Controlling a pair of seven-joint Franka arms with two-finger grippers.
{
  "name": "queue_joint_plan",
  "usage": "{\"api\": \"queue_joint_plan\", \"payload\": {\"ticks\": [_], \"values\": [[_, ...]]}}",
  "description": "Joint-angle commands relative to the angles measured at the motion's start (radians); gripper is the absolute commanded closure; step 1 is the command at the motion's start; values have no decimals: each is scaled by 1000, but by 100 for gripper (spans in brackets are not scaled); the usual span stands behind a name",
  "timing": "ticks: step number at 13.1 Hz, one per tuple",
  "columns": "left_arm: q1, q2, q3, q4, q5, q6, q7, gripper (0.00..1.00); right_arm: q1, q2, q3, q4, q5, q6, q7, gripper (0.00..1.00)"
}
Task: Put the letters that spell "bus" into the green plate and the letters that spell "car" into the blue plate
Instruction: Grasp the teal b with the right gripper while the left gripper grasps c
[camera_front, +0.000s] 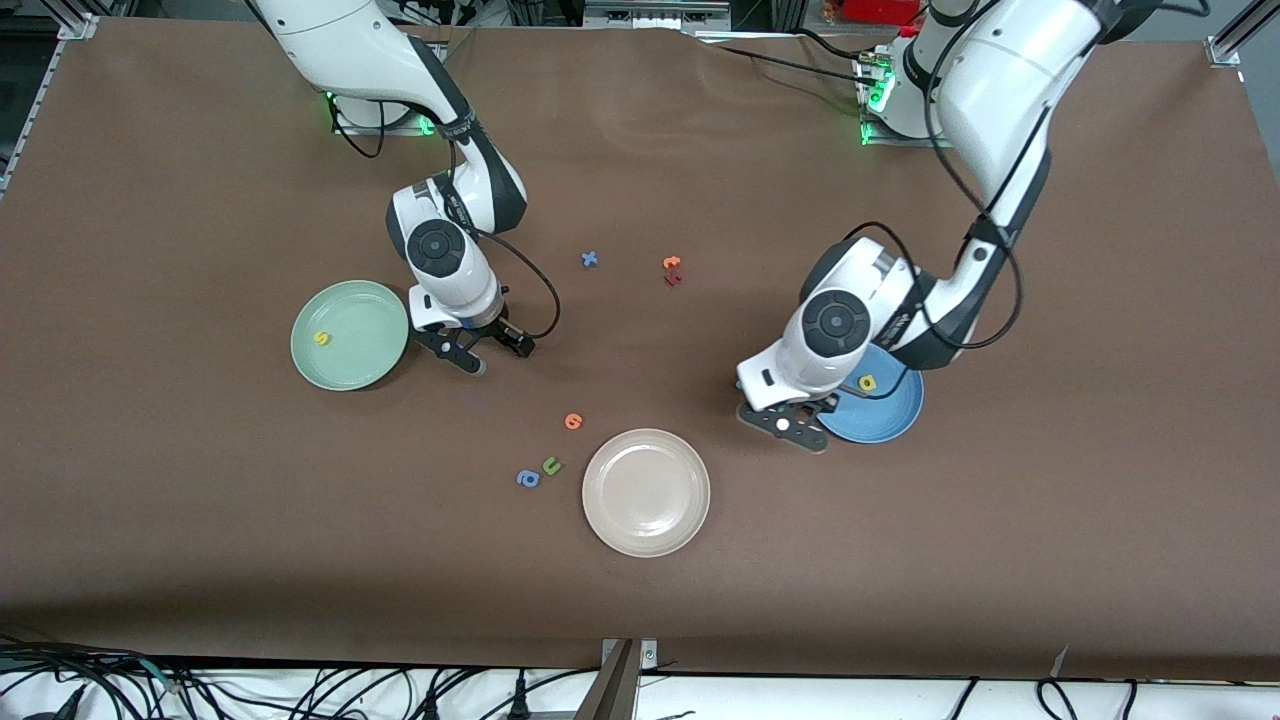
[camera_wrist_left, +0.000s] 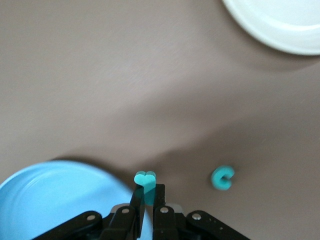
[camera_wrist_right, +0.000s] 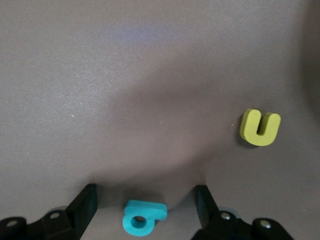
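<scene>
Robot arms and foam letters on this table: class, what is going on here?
The left pincer is shut on a thin teal letter beside the blue plate, which already holds a yellow letter. The right pincer stands open around the teal "b" by the green plate, which holds a yellow "s".

Three round shallow-rimmed plates are lying on the brown table (camera_front: 200, 200): one pale mint-green plate (camera_front: 362, 308), one mid-blue plate (camera_front: 893, 415) and one beige-white plate (camera_front: 645, 492).

Twelve tiny foam letters are showing:
- Three yellow: the yellow "s" (camera_front: 321, 339), the yellow "a" (camera_front: 867, 382) and the yellow "u" (camera_wrist_right: 259, 127).
- Three teal: the teal "r" (camera_wrist_left: 145, 177), the teal "c" (camera_wrist_left: 222, 178) and the teal "b" (camera_wrist_right: 143, 218).
- Two blue: the blue "x" (camera_front: 590, 259) and the blue "a" (camera_front: 527, 479).
- Two orange: the upper orange letter (camera_front: 672, 263) and the lower orange letter (camera_front: 573, 421).
- One dark red letter (camera_front: 673, 279).
- One green "u" (camera_front: 551, 466).

Two black two-finger grippers are working: the left gripper (camera_wrist_left: 146, 187) and the right gripper (camera_wrist_right: 145, 200).
</scene>
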Motion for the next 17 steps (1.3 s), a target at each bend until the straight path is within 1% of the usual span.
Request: {"api": "queue_joint_plan", "payload": {"ticks": [1,2,3,4,6,7,9,10,11,12,13,14,16,17], "values": [[80,-13,-3,-47,22,-60,161,91,8,10,-2,11,14,12,19,32],[116,-13,-3,-62,22,-68,227,90,9,12,-2,13,16,12,19,30],[124,-16,-3,-87,23,-71,229,68,13,10,0,13,17,12,19,29],[124,-17,-3,-90,26,-71,224,1,16,9,2,11,17,12,22,29],[108,-27,-14,-87,22,-72,170,0,17,9,15,11,17,11,42,29],[89,-26,-37,-76,19,-72,92,0,17,9,15,11,17,11,42,29],[35,-18,-40,-59,5,-57,-36,0,17,7,28,11,17,9,51,30],[7,-3,-40,-35,-18,-54,-82,0,16,7,28,11,17,9,49,33],[-17,16,-39,-27,-38,-15,-110,0,16,7,26,11,17,9,39,44],[-34,28,-39,-36,-44,66,-136,0,14,7,26,11,16,9,37,52],[-51,48,-39,-47,-43,125,-153,3,14,9,26,11,16,8,34,62],[-56,71,-37,-45,-34,159,-157,9,14,9,26,11,16,8,32,76],[-57,89,-37,-49,-21,196,-158,22,14,9,26,11,16,5,34,97],[-60,94,-37,-49,-1,196,-156,25,14,4,26,14,16,3,34,98]]}}
